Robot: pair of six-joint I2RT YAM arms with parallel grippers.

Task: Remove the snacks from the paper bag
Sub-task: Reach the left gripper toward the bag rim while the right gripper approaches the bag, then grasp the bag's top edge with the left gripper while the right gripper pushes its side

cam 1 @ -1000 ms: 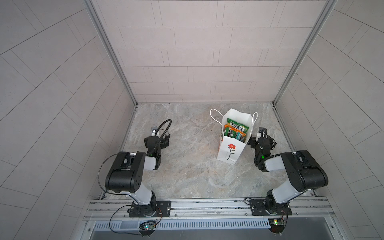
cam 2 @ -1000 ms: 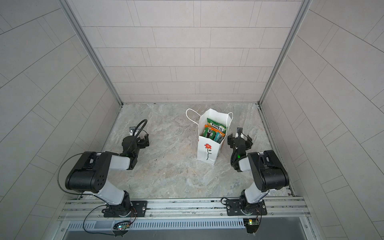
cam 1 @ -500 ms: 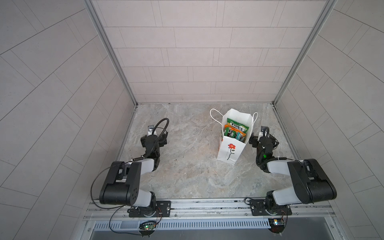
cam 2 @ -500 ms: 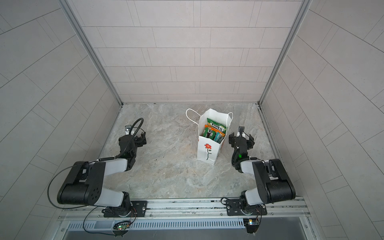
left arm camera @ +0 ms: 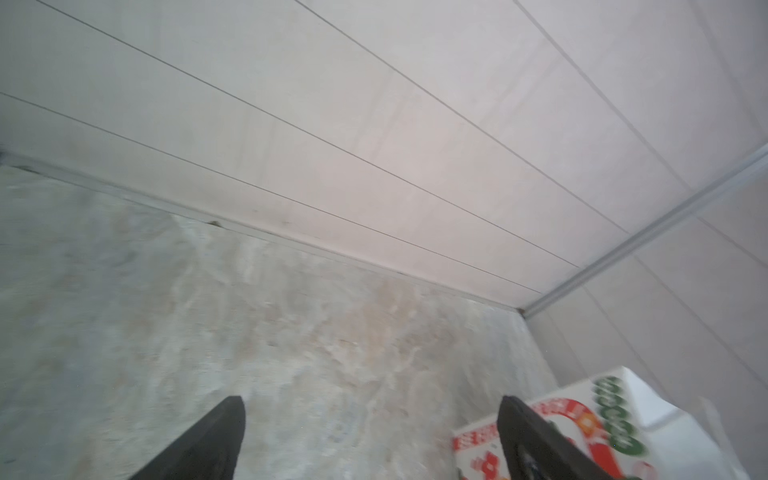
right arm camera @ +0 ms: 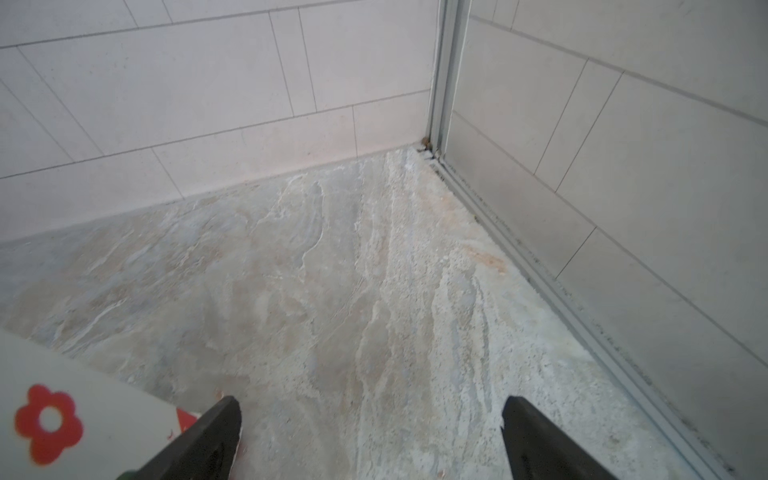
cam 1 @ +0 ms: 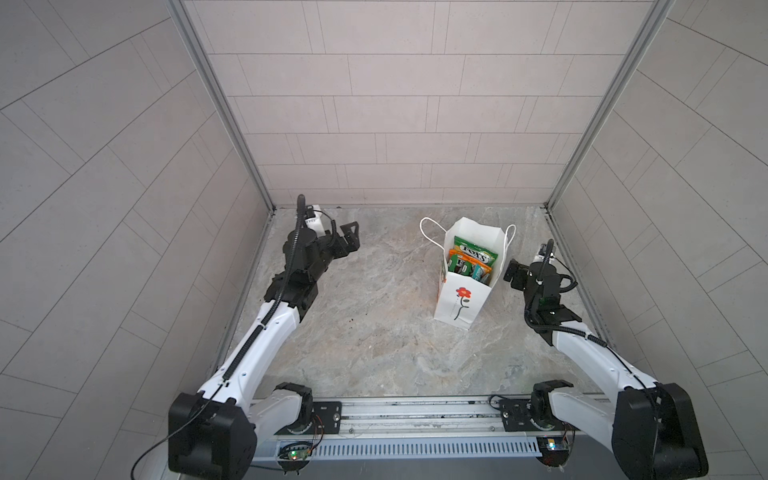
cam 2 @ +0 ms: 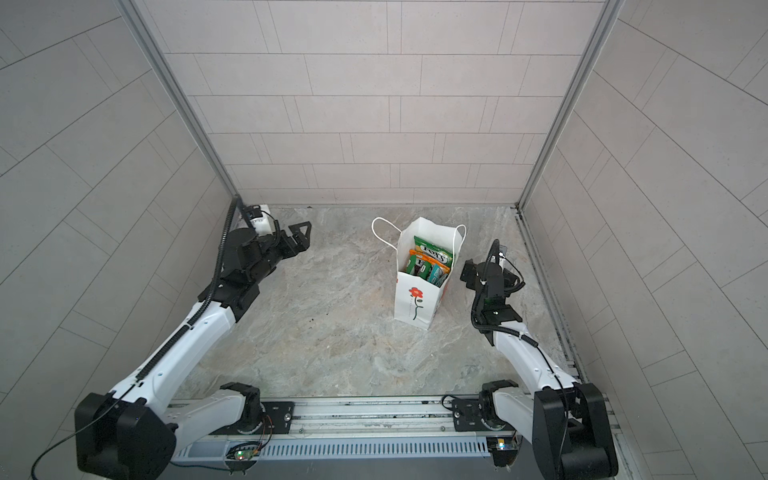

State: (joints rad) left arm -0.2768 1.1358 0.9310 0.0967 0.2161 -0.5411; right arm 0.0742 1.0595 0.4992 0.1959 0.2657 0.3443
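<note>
- White paper bag [cam 1: 457,297] stands upright on the marbled desk [cam 1: 365,332], just beside the right hand [cam 1: 514,274] and well apart from the left hand [cam 1: 349,240].
- FOX'S snacks [cam 1: 473,258], green, orange and teal packets, sit inside the bag's open mouth, between the two hands and nearer the right one.
- Both hands are spread wide, pinching nothing; each hovers above the desk.
</note>
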